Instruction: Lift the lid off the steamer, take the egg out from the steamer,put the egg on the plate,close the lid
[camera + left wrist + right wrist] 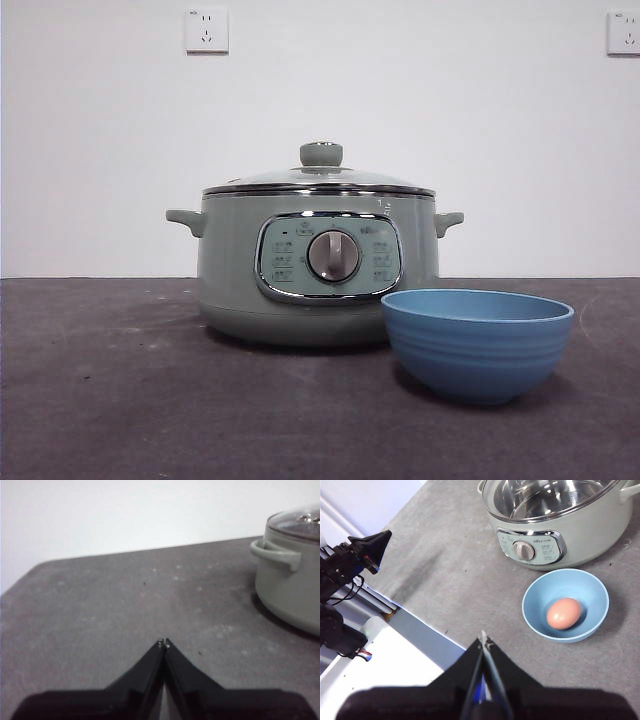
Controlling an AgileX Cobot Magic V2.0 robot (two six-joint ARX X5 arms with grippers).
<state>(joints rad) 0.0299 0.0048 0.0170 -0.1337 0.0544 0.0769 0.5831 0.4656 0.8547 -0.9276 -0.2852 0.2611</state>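
The pale green steamer [318, 265] stands mid-table with the glass lid [320, 178] seated on it, knob up. In front of it to the right sits the plate, a blue bowl [477, 343]. From high up, the right wrist view shows the egg [563, 613] lying inside the bowl [532, 611], next to the steamer [580, 550]. My right gripper [484, 639] hangs shut and empty, well above the table's front edge. My left gripper [164, 641] is shut on nothing, low over bare table, with the steamer [290, 585] off to its side.
A dark grey tabletop [120, 400] runs to a white wall with two sockets [206, 30]. The right wrist view shows the table's front edge, a white base [395, 675] below it, and the other arm's black gripper [370, 547] with cables.
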